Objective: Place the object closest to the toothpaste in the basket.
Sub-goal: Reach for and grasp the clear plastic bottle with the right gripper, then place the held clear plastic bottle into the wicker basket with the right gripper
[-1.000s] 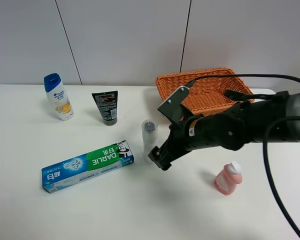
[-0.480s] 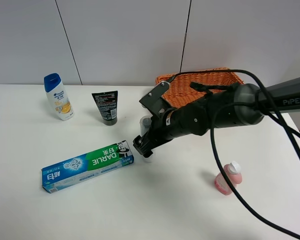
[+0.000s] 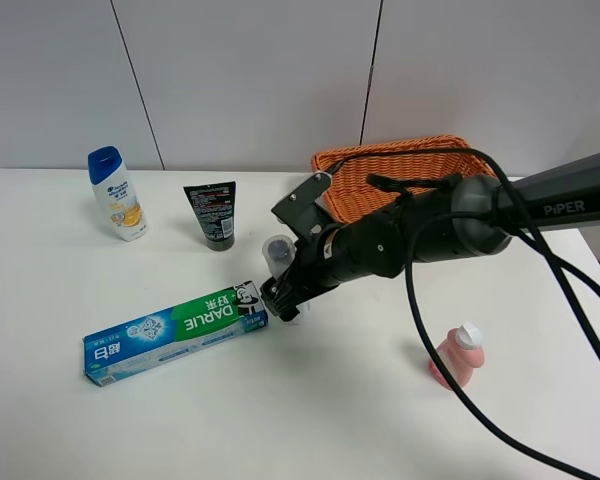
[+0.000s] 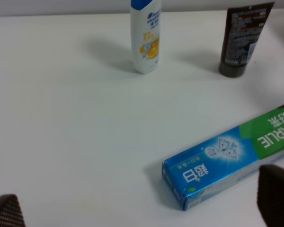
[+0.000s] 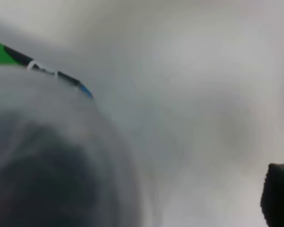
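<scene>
The toothpaste box, blue and green, lies on the white table; it also shows in the left wrist view. A small clear bottle with a dark cap leans at the box's right end. My right gripper is down at this bottle's base. In the right wrist view the bottle fills the left side, blurred, with a wide gap to one dark fingertip. The orange wicker basket stands behind the right arm. My left gripper is open and empty above the table.
A white shampoo bottle with a blue cap and a black tube stand at the back left. A pink bottle stands at the front right. The right arm's cable loops over the table's right side.
My right arm has moved a little left at the clear bottle. The bottle's top has shifted a little left and it now leans.
</scene>
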{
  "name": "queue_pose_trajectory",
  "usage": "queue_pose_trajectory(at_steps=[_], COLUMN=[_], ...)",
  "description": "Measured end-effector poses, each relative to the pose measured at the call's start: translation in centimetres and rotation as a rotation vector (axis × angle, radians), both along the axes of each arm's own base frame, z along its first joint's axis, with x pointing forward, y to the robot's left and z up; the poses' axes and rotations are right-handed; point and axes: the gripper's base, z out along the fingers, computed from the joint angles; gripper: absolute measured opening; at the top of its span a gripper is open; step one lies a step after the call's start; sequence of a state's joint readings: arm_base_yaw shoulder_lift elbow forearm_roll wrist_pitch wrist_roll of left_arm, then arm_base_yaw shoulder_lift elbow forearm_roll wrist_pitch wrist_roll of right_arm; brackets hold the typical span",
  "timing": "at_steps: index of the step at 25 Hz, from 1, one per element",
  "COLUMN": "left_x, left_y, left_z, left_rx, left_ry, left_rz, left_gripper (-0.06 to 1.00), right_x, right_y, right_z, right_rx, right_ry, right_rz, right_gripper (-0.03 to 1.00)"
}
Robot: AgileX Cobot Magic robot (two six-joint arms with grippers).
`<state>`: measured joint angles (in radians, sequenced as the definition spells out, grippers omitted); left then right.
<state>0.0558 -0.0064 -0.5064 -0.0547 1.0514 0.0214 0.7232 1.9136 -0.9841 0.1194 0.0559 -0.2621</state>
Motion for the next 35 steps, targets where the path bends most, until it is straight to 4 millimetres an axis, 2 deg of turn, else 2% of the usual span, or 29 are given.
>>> queue_pose_trajectory(at_steps=[2, 4, 6, 8, 9, 15, 18, 21, 24, 28, 31, 35], left_x=[0.0, 0.0, 0.0, 0.0, 0.0, 0.0, 0.0, 0.0, 0.0, 0.0, 0.0, 0.0], left_y=[0.0, 0.0, 0.0, 0.0, 0.0, 0.0, 0.0, 0.0, 0.0, 0.0, 0.0, 0.0], left_z=[0.0, 0.0, 0.0, 0.0, 0.0, 0.0, 0.0, 0.0, 0.0, 0.0, 0.0, 0.0], left_rx=[0.000, 0.000, 0.000, 0.000, 0.000, 0.000, 0.000, 0.000, 0.000, 0.000, 0.000, 0.000], left_ry=[0.000, 0.000, 0.000, 0.000, 0.000, 0.000, 0.000, 0.000, 0.000, 0.000, 0.000, 0.000], left_rz=[0.000, 0.000, 0.000, 0.000, 0.000, 0.000, 0.000, 0.000, 0.000, 0.000, 0.000, 0.000], left_gripper=[0.99, 0.99, 0.99, 0.99, 0.99, 0.99, 0.99, 0.99, 0.99, 0.99, 0.99, 0.99], right_x=[0.0, 0.0, 0.0, 0.0, 0.1, 0.1, -0.1, -0.5, -0.5, 0.8, 2.4, 4.5], right_y=[0.0, 0.0, 0.1, 0.1, 0.1, 0.1, 0.0, -0.7, -2.8, -7.7, -11.4, -15.3], right_z=[0.0, 0.0, 0.1, 0.1, 0.1, 0.7, 3.5, 8.3, 12.5, 15.7, 15.8, 14.2], right_rx=[0.005, 0.013, 0.027, 0.054, 0.064, 0.097, 0.150, 0.236, 0.290, 0.259, 0.187, 0.118], right_ry=[0.003, 0.003, 0.011, 0.027, 0.036, 0.038, -0.017, -0.137, -0.252, -0.362, -0.387, -0.362], right_rz=[-0.008, -0.016, -0.035, -0.073, -0.089, -0.120, -0.115, -0.096, -0.109, -0.194, -0.281, -0.395], right_gripper=[0.91, 0.84, 0.70, 0.45, 0.42, 0.42, 0.42, 0.42, 0.42, 0.42, 0.42, 0.42])
